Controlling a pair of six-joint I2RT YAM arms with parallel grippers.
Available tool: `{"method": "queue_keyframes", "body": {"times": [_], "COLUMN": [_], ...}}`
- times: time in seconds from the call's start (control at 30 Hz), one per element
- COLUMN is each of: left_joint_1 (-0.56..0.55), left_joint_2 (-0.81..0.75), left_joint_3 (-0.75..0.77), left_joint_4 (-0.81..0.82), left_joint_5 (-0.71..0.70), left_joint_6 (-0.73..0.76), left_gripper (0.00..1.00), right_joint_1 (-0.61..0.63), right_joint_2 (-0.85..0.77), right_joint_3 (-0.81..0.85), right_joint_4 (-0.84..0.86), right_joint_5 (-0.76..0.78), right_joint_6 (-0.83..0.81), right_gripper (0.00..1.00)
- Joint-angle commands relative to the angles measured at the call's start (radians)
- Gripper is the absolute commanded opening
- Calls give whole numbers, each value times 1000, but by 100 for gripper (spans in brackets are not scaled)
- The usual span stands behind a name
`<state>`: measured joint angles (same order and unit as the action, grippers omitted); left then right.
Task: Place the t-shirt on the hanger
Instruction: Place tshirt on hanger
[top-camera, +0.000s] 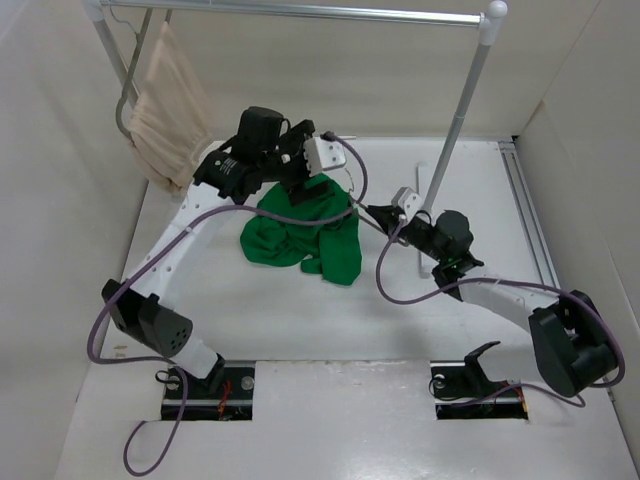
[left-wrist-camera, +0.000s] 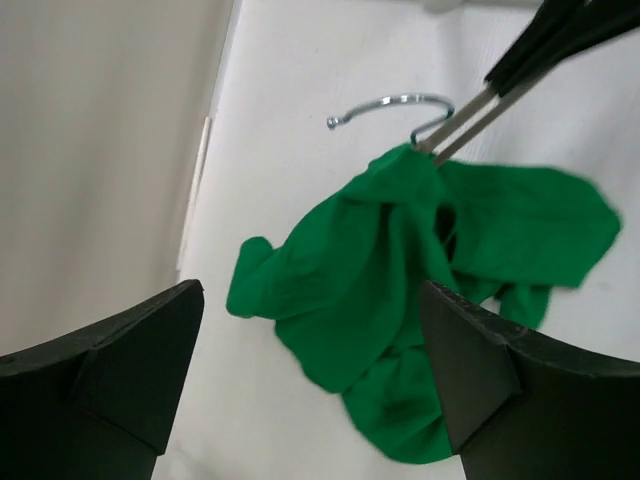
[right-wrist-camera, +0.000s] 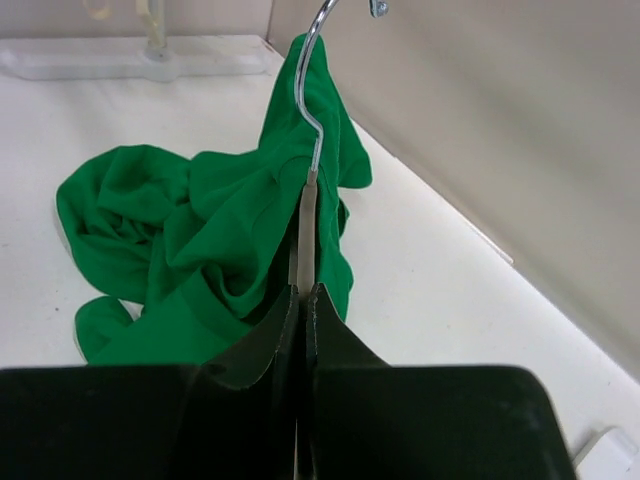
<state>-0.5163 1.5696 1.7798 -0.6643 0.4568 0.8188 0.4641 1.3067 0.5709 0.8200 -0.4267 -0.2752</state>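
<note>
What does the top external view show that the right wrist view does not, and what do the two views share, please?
Only the top external view shows the overhead rail with the beige garment hanging at its left end. Both views show the right end effector shut on the hanger, whose metal hook rises past the cloth. Both show the green t-shirt crumpled on the white table.

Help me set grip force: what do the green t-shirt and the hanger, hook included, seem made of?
T-shirt: soft matte knit cloth, probably cotton; it crumples into loose folds. Hook: bare metal wire, silvery with bright glints. Hanger body: thin matte greyish-brown strip, plastic or wood, unclear.
</note>
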Motion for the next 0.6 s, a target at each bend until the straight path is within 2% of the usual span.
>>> {"method": "queue_keyframes", "body": {"times": [0.0,0.13,0.3,0.43,0.5,0.57], "left_joint_1": [22,58,58,48,48,48], "left_joint_2": [-6,44,131,217,227,253], "left_joint_3": [-120,-129,-102,-65,-65,-56], "left_joint_4": [90,91,68,-23,-95,-157], "left_joint_5": [-90,54,118,108,108,108], "left_joint_6": [276,405,491,580,615,629], "left_gripper": [86,91,94,92,79,55], "right_joint_1": [-7,-16,-16,-16,-25,-25], "right_joint_2": [-44,-55,-64,-86,-95,-95], "right_joint_3": [6,6,6,17,17,26], "right_joint_4": [24,15,-36,-45,-45,-56], "right_joint_5": [-79,-136,-193,-215,-215,-215], "right_joint_6": [-58,-58,-79,-90,-90,-90], "right_gripper": [0,0,0,0,0,0]}}
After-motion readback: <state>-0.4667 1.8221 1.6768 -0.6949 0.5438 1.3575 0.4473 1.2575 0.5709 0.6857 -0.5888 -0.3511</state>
